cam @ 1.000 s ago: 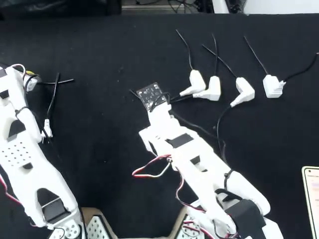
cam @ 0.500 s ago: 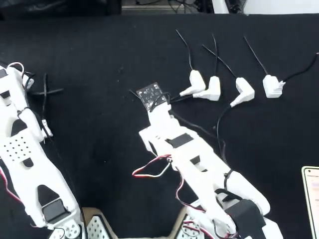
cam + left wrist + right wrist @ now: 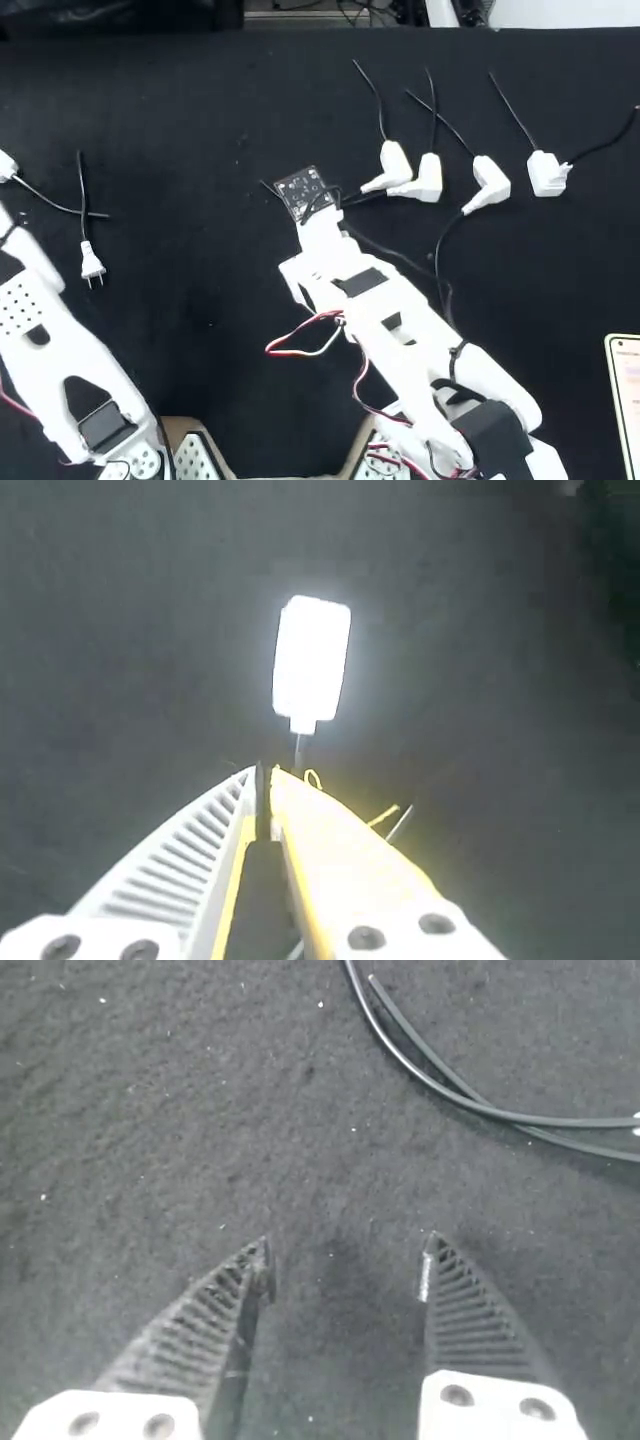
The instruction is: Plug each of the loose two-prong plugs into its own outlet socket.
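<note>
One cord [image 3: 297, 748] is pinched in the left jaws, white connector [image 3: 312, 660] just beyond (liable to slip or swing). Right jaws spread over the bench [image 3: 150, 1110]; two-prong plug [image 3: 90, 262] lies loose near the left arm.

Black cloth table [image 3: 200, 100], cables at far edge [image 3: 350, 12], white card rt edge [image 3: 625, 400]

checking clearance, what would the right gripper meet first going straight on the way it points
Likely just the bare black cloth table; the open right gripper aims at it, thin black cables lying aside.
</note>
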Available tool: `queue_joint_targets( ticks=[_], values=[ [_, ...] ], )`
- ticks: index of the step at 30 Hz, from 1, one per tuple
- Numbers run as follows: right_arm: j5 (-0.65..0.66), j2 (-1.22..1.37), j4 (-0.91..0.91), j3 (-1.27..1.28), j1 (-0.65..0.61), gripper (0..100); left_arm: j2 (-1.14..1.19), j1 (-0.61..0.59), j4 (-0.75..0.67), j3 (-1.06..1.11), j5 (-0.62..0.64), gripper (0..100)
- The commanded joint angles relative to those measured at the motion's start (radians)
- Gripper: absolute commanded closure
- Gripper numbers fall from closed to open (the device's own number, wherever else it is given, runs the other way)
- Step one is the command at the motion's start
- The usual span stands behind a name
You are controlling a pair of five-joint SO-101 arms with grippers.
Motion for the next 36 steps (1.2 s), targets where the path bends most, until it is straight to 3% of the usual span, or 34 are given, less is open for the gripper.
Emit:
queue_joint_targets(
  ticks=[1,6,12,19,36],
  values=[
    [0.003,-0.035,-0.026,0.001,-0.009,77.6,-0.034,-0.008,0.077,-0.097,-0.123,97],
    [0.003,-0.035,-0.026,0.002,-0.008,77.6,0.040,0.008,0.103,-0.028,-0.150,96],
    [0.032,-0.035,-0.026,0.012,-0.008,77.6,0.189,0.048,0.011,-0.005,-0.150,71],
    [0.061,-0.035,-0.026,0.012,-0.011,77.6,0.290,0.041,-0.201,-0.007,-0.130,75],
    [0.061,-0.033,-0.026,0.013,-0.012,77.6,0.408,0.036,-0.428,-0.005,-0.129,75]
  ],
)
